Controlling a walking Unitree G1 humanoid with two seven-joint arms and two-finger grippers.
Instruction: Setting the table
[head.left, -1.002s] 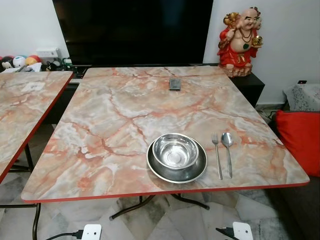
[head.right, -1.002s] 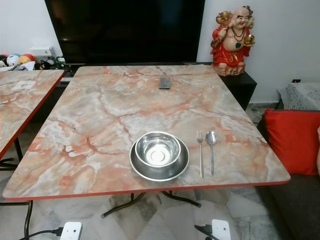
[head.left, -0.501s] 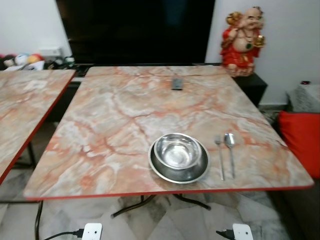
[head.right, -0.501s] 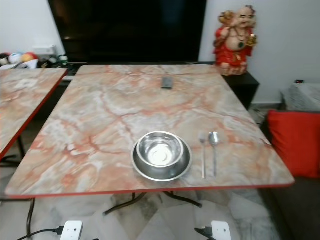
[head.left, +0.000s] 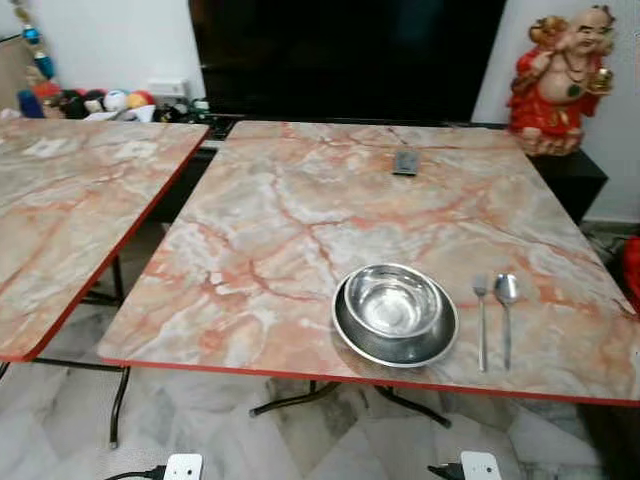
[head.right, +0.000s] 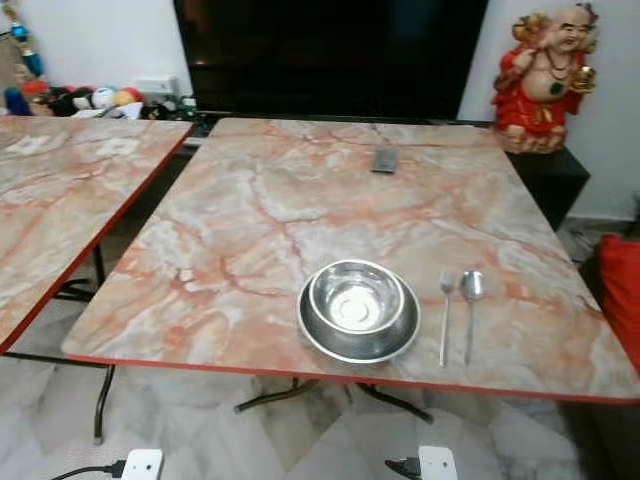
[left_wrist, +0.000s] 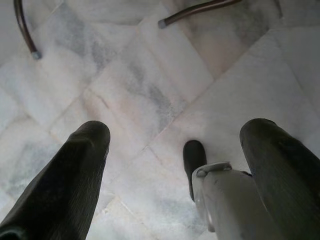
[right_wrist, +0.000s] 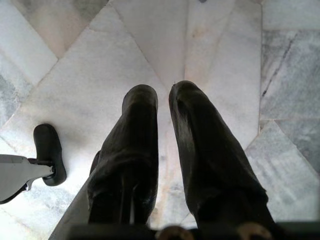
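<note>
Both arms just hang down over the pale marble floor tiles (left_wrist: 150, 75) short of the table: the left gripper (left_wrist: 175, 145) has its black fingers spread wide apart with nothing between them, the right gripper (right_wrist: 164, 100) has its fingers nearly pressed together, also holding nothing. On the marble-patterned table (head.left: 270, 220) near its front edge a steel bowl (head.left: 392, 301) sits inside a steel plate (head.left: 395, 345), with a fork (head.left: 481, 320) and a spoon (head.left: 506, 310) lying side by side just to the right of the plate. Farther back there's a small dark remote (head.left: 405, 162) by the far edge, then the big black TV (head.left: 340, 50) and a red laughing Buddha statue (head.left: 558, 80) at the right, plus a second matching table (head.left: 60, 220) off to the left.
</note>
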